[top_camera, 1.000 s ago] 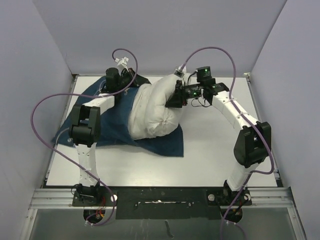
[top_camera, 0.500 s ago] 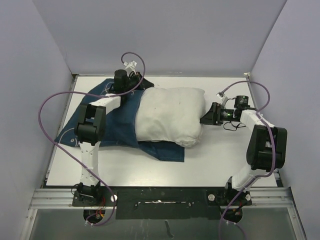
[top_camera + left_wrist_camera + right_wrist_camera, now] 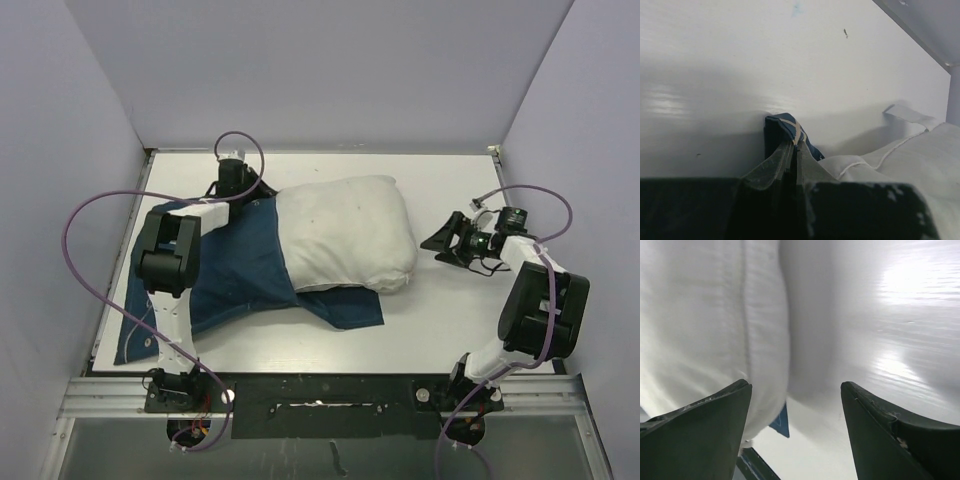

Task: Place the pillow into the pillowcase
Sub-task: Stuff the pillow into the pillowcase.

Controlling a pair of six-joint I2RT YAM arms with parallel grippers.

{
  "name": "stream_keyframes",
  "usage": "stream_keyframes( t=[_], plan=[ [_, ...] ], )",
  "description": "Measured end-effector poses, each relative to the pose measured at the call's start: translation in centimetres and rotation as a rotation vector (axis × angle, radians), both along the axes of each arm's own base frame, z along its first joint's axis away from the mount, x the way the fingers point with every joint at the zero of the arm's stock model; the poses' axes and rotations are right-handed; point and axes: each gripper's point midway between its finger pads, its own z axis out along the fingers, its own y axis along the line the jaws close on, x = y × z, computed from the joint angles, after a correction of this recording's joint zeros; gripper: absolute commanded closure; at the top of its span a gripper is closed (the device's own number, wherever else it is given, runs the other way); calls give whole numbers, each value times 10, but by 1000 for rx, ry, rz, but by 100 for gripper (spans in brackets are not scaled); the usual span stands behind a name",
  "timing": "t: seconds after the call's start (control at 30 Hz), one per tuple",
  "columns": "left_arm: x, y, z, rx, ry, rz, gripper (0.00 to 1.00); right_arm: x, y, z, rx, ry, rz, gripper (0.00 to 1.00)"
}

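1. One pillow (image 3: 345, 235), white.
2. One pillowcase (image 3: 240, 270), navy.
3. One surface (image 3: 440, 320) carrying both.
4. Two arms: the left arm (image 3: 168, 250) and the right arm (image 3: 540, 300).
5. Two pincers: the left pincer (image 3: 792, 145) at far left, the right pincer (image 3: 440, 240) at right.
6. Two purple cables: the left cable (image 3: 66, 235) and the right cable (image 3: 540, 190).

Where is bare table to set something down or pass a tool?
Bare table runs along the near edge, in front of the pillowcase, and on the right between the pillow and the open right tool. A thin strip lies behind the pillow. Left and centre are crowded: pillow over pillowcase, left tool pinching its far edge.
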Motion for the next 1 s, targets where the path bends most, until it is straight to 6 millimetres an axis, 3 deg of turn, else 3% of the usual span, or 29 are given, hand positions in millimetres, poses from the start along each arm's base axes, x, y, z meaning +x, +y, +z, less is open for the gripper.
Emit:
stream_keyframes(
  t=[0.1,0.23,0.37,0.5,0.63,0.8,0.83,0.9,1.0],
  plan=[
    [0,14,0,-2,15,38,100,8,-25,3,-14,-4,-84,29],
    [2,19,1,-7,16,54,100,13,-35,5,-42,-15,-113,46],
    [2,16,4,-23,16,43,100,8,-11,-3,-61,16,-46,65],
    [4,7,16,-56,-4,2,100,10,40,-16,-71,68,113,75],
    [3,2,22,-74,-15,-33,100,54,86,-12,-77,40,246,72],
    [0,17,17,-51,-7,5,100,136,128,31,-105,-168,317,50],
    [-2,24,16,-45,-3,24,100,150,129,42,-118,-217,317,47],
    [-4,36,16,-39,-1,51,100,158,127,51,-141,-266,321,42],
    [-5,47,19,-36,-3,75,100,157,102,43,-173,-263,302,36]
  ],
)
